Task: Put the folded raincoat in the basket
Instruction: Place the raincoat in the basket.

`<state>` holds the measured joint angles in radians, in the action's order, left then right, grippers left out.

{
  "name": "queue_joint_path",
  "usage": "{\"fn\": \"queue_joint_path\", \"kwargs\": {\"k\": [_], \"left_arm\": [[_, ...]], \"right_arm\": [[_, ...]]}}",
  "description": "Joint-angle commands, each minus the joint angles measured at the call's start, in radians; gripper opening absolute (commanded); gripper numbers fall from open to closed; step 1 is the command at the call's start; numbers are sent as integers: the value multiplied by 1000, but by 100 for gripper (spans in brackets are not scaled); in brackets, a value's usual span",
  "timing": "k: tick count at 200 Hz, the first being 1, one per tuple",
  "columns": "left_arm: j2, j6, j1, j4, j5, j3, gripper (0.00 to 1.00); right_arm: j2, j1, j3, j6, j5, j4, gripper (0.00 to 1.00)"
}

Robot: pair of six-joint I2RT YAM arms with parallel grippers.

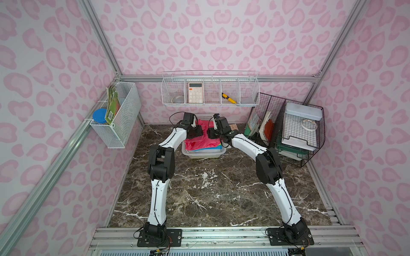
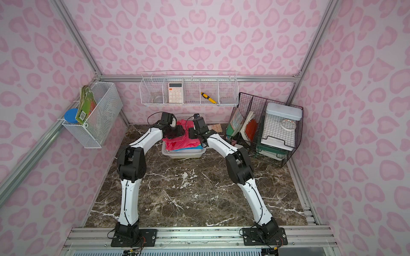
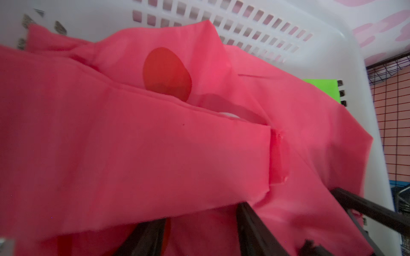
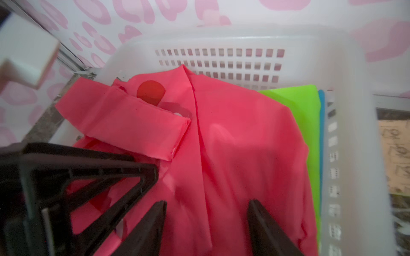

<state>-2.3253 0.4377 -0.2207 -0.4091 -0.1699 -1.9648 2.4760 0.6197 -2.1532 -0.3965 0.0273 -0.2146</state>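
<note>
The left gripper (image 3: 199,213) and right gripper (image 4: 207,202) both have their fingers apart, holding nothing, just above the pink raincoat (image 4: 233,144). The raincoat lies in the white basket (image 4: 221,40) on a green folded thing (image 4: 295,99). One strip sticks out over the rim. Next, I think: tuck the strip in, then lift away.

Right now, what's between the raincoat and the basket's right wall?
A folded green sheet, then a blue edge beside it, fill the gap between the raincoat and the basket wall; the right wrist view shows this.
</note>
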Motion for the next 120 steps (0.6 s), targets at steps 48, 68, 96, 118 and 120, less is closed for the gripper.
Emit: {"fn": "queue_joint_path", "kwargs": {"k": [48, 68, 96, 118, 120], "left_arm": [[108, -22, -22, -190, 39, -7, 57], [164, -21, -28, -207, 35, -10, 57], [215, -13, -31, -209, 27, 11, 58], [222, 0, -34, -180, -9, 48, 58], [220, 1, -33, -178, -12, 49, 58]], "right_arm": [[-102, 11, 22, 44, 61, -143, 63], [-145, 19, 23, 65, 61, -147, 63], [-182, 35, 62, 77, 63, -154, 63], [-229, 48, 146, 76, 55, -117, 63], [-231, 49, 152, 75, 53, -114, 63]]}}
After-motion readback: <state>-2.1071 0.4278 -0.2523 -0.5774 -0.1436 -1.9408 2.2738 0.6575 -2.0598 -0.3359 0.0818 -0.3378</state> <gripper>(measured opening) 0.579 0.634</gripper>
